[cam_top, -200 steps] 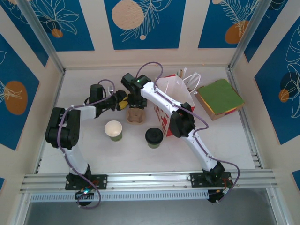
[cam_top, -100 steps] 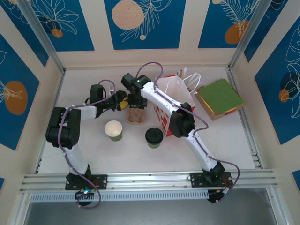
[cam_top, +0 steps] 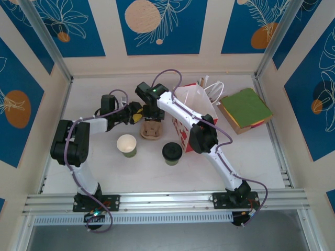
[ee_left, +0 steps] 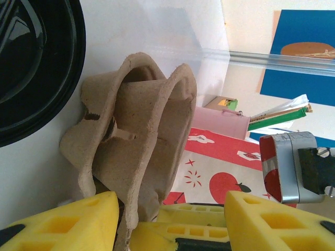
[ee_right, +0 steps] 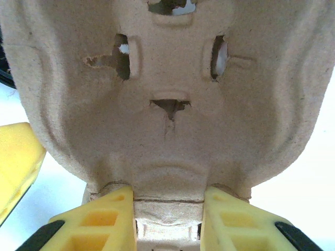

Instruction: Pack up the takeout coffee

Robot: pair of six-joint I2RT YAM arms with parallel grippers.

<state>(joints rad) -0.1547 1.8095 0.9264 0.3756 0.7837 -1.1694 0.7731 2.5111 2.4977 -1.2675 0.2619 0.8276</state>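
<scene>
The takeout coffee [cam_top: 171, 152], a short green cup under a black lid, stands on the table in front of the red-and-white bag [cam_top: 196, 119]. Behind it a stack of brown pulp cup carriers lies flat. My right gripper [cam_top: 152, 113] comes down on it from above and is shut on its rim, and the right wrist view shows both yellow fingers [ee_right: 168, 222] clamping the stack [ee_right: 167, 94]. My left gripper [cam_top: 137, 116] is at the stack's left side and open. The stack's edge [ee_left: 136, 151] lies just inside its left finger [ee_left: 63, 222], well apart from the other finger.
A lidless green cup [cam_top: 126, 145] with a cream inside stands left of the coffee. The bag [ee_left: 225, 167] stands open with sticks and handles at its top. A green-topped brown pad [cam_top: 245, 109] lies at the back right. Walls close the table on three sides.
The stack has shifted very slightly to the left. Both arms stay almost still, with their jaws unchanged.
</scene>
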